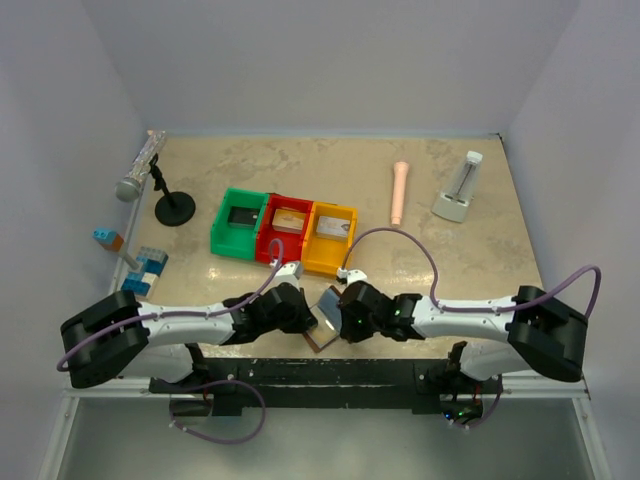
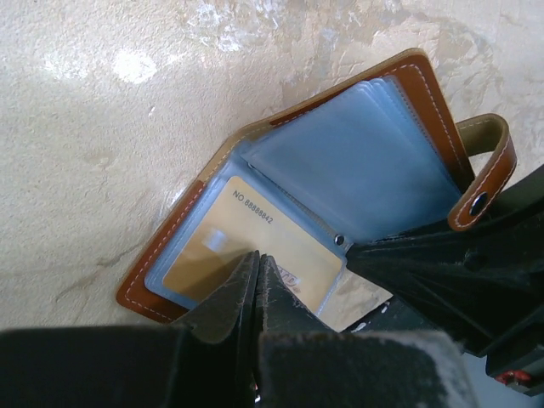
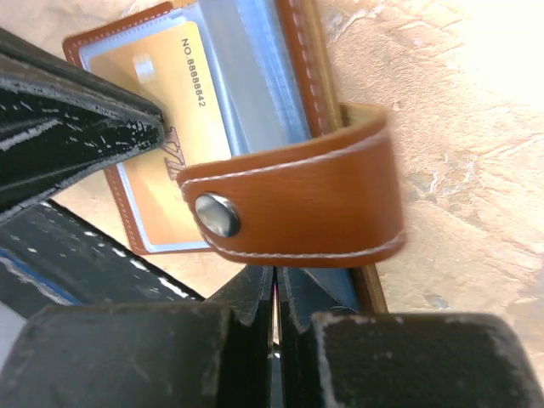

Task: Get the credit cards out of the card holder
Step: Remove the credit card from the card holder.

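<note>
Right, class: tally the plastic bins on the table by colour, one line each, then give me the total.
green bin: 1
red bin: 1
yellow bin: 1
Total: 3

You're looking at a card holder in tan-brown with white stitching and pale blue-grey sleeves, holding a gold-yellow card with dark numbers. Your worktop is mottled beige. The green bin, red bin and yellow bin sit side by side. Your left tool and right tool are black.
</note>
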Robot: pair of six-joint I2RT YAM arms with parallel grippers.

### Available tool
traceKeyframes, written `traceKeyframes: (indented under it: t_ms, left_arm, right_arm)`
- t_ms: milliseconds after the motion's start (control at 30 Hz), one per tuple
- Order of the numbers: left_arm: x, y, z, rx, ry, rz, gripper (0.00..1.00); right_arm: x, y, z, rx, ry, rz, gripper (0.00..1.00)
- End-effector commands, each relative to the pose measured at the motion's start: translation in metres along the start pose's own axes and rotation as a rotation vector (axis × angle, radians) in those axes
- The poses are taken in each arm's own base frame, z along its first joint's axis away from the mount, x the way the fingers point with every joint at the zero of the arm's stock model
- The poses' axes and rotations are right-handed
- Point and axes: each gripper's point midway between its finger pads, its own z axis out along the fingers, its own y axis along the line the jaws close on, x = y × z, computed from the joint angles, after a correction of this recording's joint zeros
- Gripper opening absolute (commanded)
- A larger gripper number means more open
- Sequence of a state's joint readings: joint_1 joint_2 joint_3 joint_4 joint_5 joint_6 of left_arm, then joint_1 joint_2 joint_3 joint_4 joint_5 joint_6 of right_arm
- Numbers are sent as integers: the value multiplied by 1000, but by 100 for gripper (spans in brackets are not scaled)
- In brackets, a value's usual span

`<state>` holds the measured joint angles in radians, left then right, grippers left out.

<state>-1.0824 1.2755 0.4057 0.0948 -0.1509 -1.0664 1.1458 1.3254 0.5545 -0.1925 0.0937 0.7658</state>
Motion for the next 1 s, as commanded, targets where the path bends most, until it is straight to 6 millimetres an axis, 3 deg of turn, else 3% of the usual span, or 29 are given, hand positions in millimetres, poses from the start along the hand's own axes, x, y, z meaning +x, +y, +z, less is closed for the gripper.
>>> traceKeyframes:
  t_ms: [0, 433, 733, 967]
  left_arm:
    - [7, 20, 3, -61, -1, -2, 0]
    - [8, 15, 7, -54, 23, 64, 0]
    - [13, 17, 6, -45, 50, 110, 0]
    - [14, 18, 3, -31, 44, 123, 0]
  right_arm:
    - [-7, 12, 2, -80, -31, 57, 3]
    - [-49, 33, -25, -143, -138, -1, 21]
    - [-89, 16, -22, -61, -137, 51, 23]
    - [-85, -2, -4, 18, -53, 37, 24]
